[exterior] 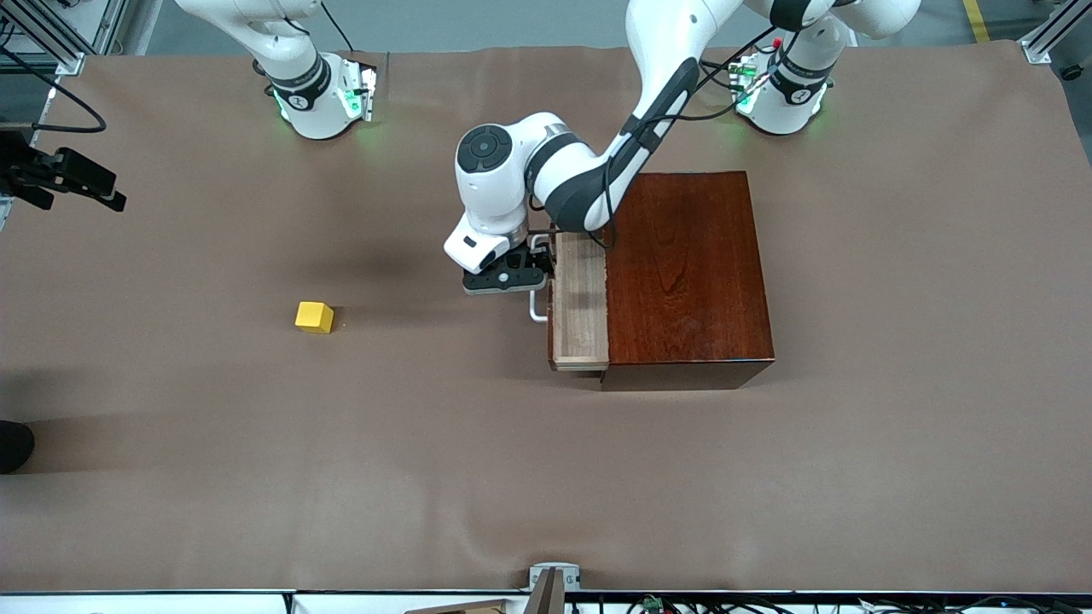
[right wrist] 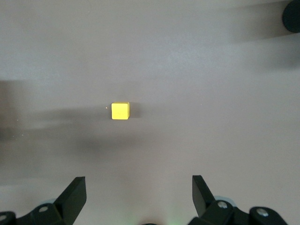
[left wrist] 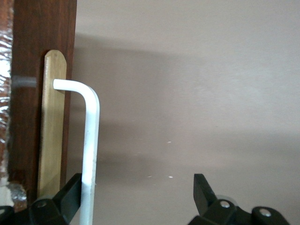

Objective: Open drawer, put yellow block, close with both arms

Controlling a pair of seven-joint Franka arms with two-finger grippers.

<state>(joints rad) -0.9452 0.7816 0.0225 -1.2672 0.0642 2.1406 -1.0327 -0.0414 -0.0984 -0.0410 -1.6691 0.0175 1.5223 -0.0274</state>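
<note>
The dark mahogany box (exterior: 691, 273) stands at the left arm's end of the table. Its drawer (exterior: 580, 298) is pulled partly out and shows its pale wood lining. My left gripper (exterior: 512, 273) is open at the white U-shaped handle (exterior: 537, 309). In the left wrist view the handle (left wrist: 90, 140) runs between the open gripper's (left wrist: 136, 194) fingers, close against one finger (left wrist: 70, 197). The yellow block (exterior: 314, 316) lies on the table toward the right arm's end. My right gripper (right wrist: 138, 197) is open and empty, high over the block (right wrist: 120, 111), at the edge of the front view.
A brown mat (exterior: 546, 477) covers the table. My black right gripper (exterior: 60, 175) juts in at the right arm's end, with a dark object (exterior: 13, 443) at that edge nearer the front camera. A metal bracket (exterior: 553, 580) sits at the nearest edge.
</note>
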